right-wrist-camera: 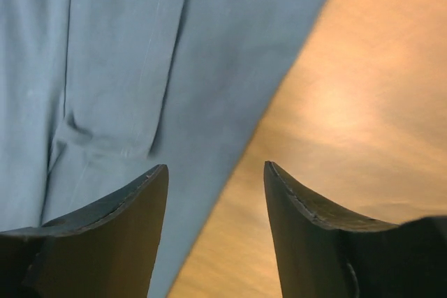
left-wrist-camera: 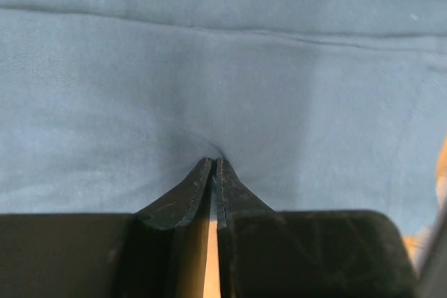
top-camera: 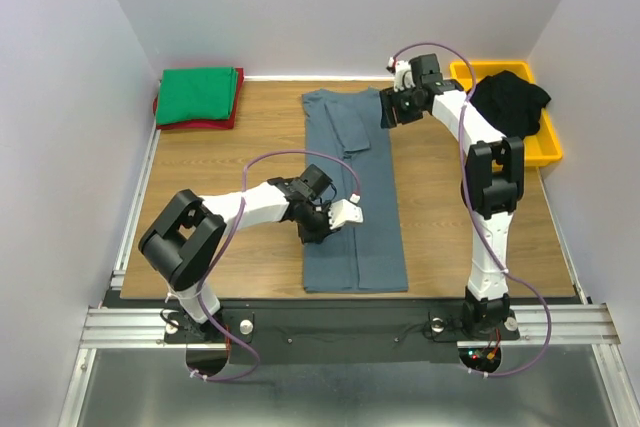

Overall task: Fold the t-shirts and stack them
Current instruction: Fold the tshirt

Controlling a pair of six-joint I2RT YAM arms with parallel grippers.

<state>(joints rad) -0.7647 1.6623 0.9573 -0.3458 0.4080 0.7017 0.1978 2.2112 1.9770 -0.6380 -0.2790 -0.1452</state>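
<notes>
On the wooden table [top-camera: 200, 182], my left gripper [left-wrist-camera: 214, 162] is pinching shut on the near-left edge of the long slate blue-grey cloth t-shirt [top-camera: 360, 247], which is lying lengthwise away from me. My right gripper [right-wrist-camera: 215, 165] is hovering open-jawed over its far-right edge.

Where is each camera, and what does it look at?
Top camera: high behind the robot, looking down at the table; left arm and right arm show.
Left wrist: faces the blue-grey shirt, pinched by the left tool.
Right wrist: faces the shirt's edge and table, right tool open.
All three share that shirt.
</notes>
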